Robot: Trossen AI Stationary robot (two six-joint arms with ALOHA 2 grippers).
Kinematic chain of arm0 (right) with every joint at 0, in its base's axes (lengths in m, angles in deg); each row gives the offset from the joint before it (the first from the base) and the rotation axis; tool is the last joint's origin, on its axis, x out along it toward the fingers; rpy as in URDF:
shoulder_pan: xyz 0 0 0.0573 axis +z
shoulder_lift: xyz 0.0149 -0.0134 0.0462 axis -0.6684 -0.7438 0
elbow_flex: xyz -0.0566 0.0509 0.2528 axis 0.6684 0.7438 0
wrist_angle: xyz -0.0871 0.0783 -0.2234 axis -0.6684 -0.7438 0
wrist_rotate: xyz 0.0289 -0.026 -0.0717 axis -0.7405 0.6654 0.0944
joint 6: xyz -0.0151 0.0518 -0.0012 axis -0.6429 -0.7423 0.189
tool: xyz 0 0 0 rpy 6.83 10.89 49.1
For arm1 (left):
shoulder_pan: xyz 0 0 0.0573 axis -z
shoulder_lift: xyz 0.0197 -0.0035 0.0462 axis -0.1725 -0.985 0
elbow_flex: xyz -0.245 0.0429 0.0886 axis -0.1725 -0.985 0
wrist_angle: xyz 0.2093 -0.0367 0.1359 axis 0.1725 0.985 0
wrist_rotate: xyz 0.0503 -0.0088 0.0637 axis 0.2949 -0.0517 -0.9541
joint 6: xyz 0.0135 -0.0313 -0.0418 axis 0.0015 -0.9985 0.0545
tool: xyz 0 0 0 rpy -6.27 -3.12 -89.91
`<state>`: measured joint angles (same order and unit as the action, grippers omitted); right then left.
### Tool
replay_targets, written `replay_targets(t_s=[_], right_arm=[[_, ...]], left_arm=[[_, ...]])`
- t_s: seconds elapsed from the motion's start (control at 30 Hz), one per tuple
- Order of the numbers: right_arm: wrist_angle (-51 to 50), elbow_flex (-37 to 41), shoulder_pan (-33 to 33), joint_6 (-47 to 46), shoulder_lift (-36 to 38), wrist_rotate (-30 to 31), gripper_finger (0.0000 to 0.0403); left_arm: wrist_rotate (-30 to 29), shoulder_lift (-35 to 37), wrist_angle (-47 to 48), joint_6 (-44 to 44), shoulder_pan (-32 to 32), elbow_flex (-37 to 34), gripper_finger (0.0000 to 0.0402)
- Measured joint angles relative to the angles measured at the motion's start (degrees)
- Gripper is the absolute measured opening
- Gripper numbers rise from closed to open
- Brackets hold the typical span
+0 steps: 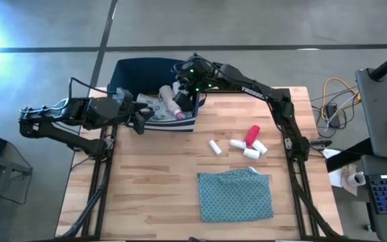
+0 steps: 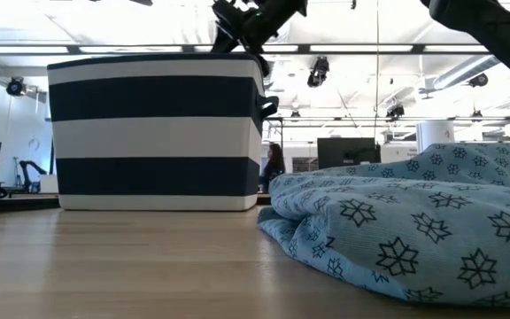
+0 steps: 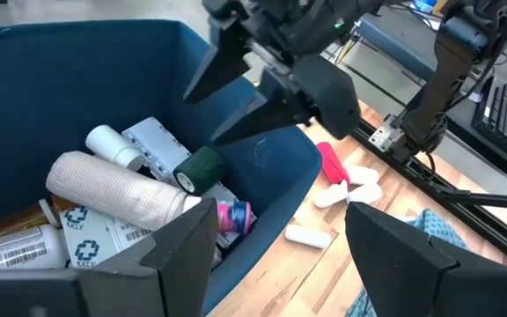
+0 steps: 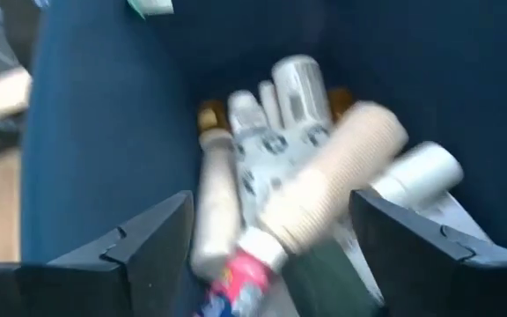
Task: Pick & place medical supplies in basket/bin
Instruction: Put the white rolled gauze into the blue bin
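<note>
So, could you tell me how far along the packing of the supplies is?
Well underway: the bin already holds a bandage roll, packets and bottles. The right gripper hangs open over it, holding nothing. Left to do: the red tube and the white items on the table.

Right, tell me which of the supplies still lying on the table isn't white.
The red tube, lying beside the cluster of small white items on the table to the right of the bin; every other loose supply there is white.

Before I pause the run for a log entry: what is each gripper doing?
Left gripper: open, empty, beside the navy-and-white striped fabric bin.
Right gripper: open, empty, above the bin's supplies.
</note>
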<state>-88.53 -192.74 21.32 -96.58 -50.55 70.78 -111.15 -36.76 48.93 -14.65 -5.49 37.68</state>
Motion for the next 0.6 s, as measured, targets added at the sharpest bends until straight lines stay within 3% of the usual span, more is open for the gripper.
replay_targets(t_s=[0.33,0.6], right_arm=[[-20.9,-0.1,0.3,5.1,5.4,12.4,0.0313],[-35.9,0.0,-3.0,3.3,7.1,12.4,0.0304]], left_arm=[[0.0,0.0,0.0,0.0,0.0,0.0,0.0230],[0.0,0.0,0.0,0.0,0.0,0.0,0.0230]])
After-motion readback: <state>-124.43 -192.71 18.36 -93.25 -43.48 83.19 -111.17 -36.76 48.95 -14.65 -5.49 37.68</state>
